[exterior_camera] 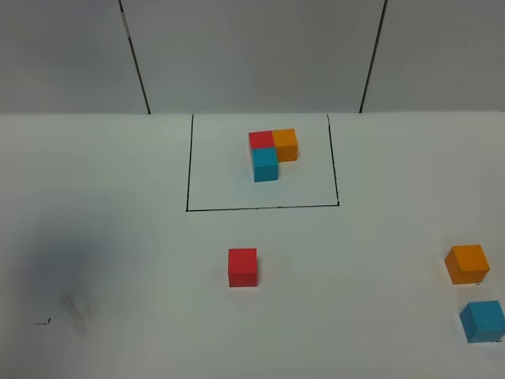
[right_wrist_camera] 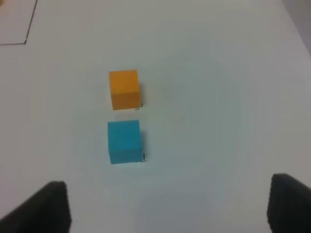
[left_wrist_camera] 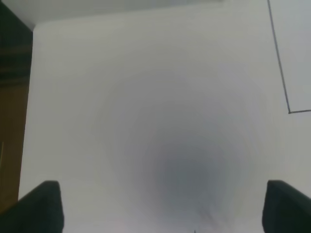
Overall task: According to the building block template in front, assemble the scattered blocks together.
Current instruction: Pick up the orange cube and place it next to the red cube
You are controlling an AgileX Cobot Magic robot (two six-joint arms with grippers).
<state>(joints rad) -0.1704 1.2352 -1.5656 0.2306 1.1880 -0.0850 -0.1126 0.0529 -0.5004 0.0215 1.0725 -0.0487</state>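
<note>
Sitting inside the black drawn frame [exterior_camera: 260, 209] at the counter's [exterior_camera: 118, 237] far side: template cluster [exterior_camera: 272, 154], three cubes touching in an L. Loose red cube [exterior_camera: 242, 267] lies just in front of the frame. Loose orange cube [exterior_camera: 466, 264] and light blue cube [exterior_camera: 482, 320] lie near each other, far right. Left tool [left_wrist_camera: 164, 206] spread wide over bare counter, empty. Right tool [right_wrist_camera: 167, 204] jaws apart, empty, with both of those cubes ahead, untouched.

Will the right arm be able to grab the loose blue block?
Probably yes. The loose blue block lies just ahead of its open fingers, nothing between; the orange block sits beyond.
</note>
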